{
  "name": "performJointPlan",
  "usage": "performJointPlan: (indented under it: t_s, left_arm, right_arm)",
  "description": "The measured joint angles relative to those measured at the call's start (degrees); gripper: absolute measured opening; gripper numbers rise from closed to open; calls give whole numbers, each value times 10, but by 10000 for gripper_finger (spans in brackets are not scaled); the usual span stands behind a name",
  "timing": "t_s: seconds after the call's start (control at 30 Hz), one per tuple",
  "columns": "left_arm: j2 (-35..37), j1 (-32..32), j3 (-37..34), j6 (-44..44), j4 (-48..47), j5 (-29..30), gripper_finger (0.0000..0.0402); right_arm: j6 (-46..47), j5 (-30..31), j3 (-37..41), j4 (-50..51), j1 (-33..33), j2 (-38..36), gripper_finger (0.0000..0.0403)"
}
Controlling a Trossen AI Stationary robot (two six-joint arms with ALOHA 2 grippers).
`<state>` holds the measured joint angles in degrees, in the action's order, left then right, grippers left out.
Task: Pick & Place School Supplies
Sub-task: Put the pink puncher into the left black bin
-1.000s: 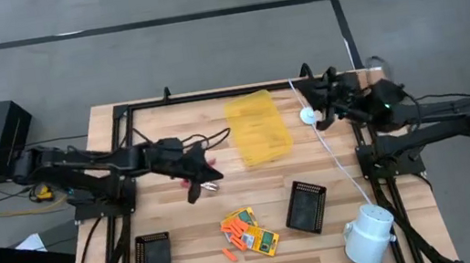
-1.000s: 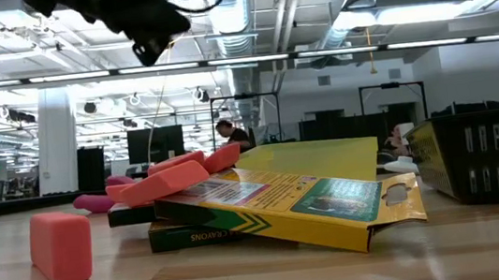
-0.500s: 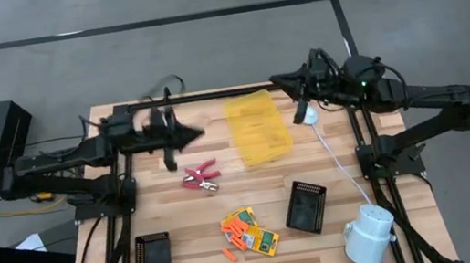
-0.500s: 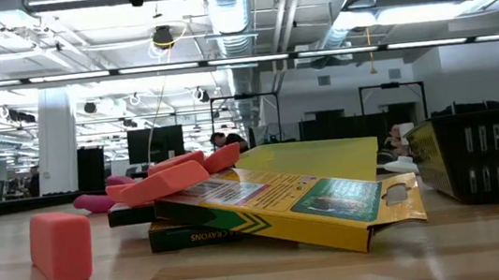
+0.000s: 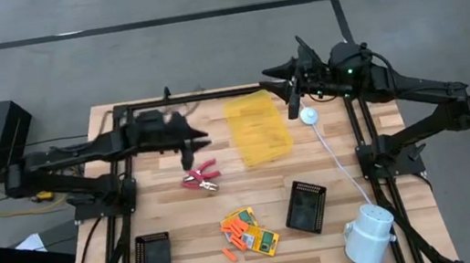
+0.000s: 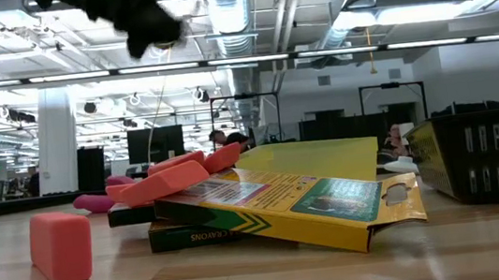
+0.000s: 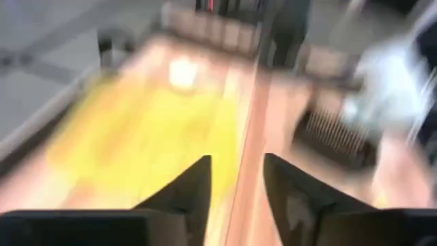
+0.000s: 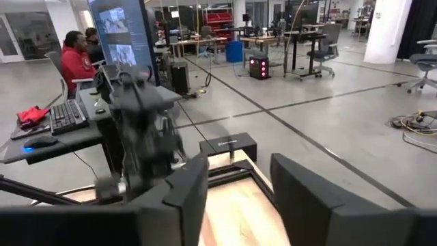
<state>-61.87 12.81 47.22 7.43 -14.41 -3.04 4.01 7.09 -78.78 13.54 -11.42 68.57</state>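
Observation:
The red-handled pliers (image 5: pixel 202 178) lie flat on the wood table, left of the middle. My left gripper (image 5: pixel 201 142) hovers open and empty just beyond them toward the far edge; its wrist view (image 7: pixel 235 160) is blurred. The yellow-and-green card boxes (image 5: pixel 255 236) lie stacked near the front edge, with several orange sticks (image 5: pixel 231 233) on and beside them; the low view shows the boxes (image 6: pixel 284 197) and sticks (image 6: pixel 178 174) close up. My right gripper (image 5: pixel 280 88) is open and empty, raised over the far edge by the yellow tray's far corner, pointing toward the table's left (image 8: pixel 232 160).
A translucent yellow tray (image 5: pixel 259 126) lies at the far middle. One black ribbed tray (image 5: pixel 152 258) sits at the front left, another (image 5: pixel 305 205) right of the boxes. A white cylinder (image 5: pixel 367 234) stands at the front right. A white cord runs from a round white piece (image 5: pixel 308 116).
My left gripper has risen off the pliers, drawn back toward the far left, then come part way back toward the right; the pliers stay flat on the table. My right gripper has gone up and toward the table's left along the far edge.

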Motion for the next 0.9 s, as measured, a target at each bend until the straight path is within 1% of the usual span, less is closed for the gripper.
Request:
performJointPlan:
  t_s: [0.1,0.2,0.4,0.53,0.63,0.8,0.9]
  left_arm:
    - [-37,-14,0,-49,-62,0,170]
    - [-66,-31,0,-89,-89,0,183]
    - [-90,-60,0,-137,-176,1,179]
    - [-99,-69,0,-168,-224,30,175]
    - [-100,-70,0,-184,-241,57,177]
    - [-102,-70,0,-209,-249,62,179]
    - [-116,-70,0,-222,-268,63,177]
  right_arm:
    - [0,0,0,-4,0,-4,172]
    - [4,0,0,-1,0,-7,175]
    - [5,2,0,-7,0,-8,163]
    - [5,2,0,-15,0,-8,155]
    - [5,2,0,-31,0,-8,153]
    - [5,2,0,-35,0,-8,157]
    - [5,2,0,-35,2,-8,162]
